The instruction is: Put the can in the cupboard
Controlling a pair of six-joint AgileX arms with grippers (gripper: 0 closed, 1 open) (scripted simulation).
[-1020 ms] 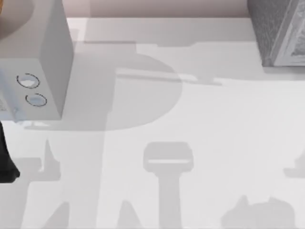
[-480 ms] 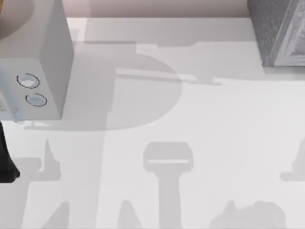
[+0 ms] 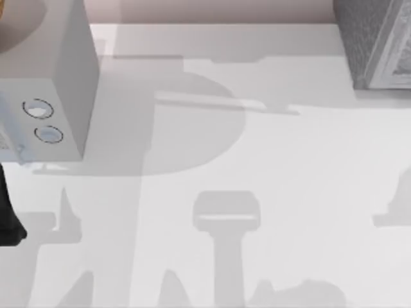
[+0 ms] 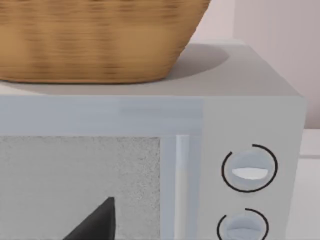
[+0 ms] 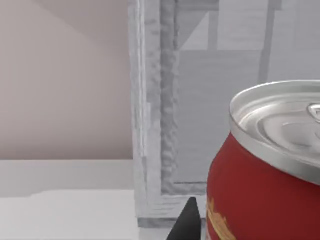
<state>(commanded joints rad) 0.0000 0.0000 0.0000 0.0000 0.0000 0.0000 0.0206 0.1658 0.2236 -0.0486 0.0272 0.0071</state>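
The can (image 5: 265, 185) is red with a silver top and a yellow-orange mark on its label, and it stands upright very close in the right wrist view. My right gripper (image 5: 200, 225) is shut on it, with one dark fingertip (image 5: 186, 222) against its side. Behind the can rises the cupboard (image 5: 155, 115), its lighter grey frame and door panel facing it. In the top view the cupboard (image 3: 372, 45) is a dark-grey speckled box at the far right corner. My left arm (image 3: 9, 218) is parked at the table's left edge.
A smooth pale-grey box (image 3: 58, 83) with two round rings (image 3: 38, 109) stands at the far left, and a wicker basket (image 4: 95, 40) sits on top of it. A dark part of my left gripper (image 4: 95, 225) hangs before its front. Arm shadows lie across the white table (image 3: 289, 167).
The shadows at the table's right edge and along its front have slid to the left. The left arm, the pale box and the cupboard have not moved.
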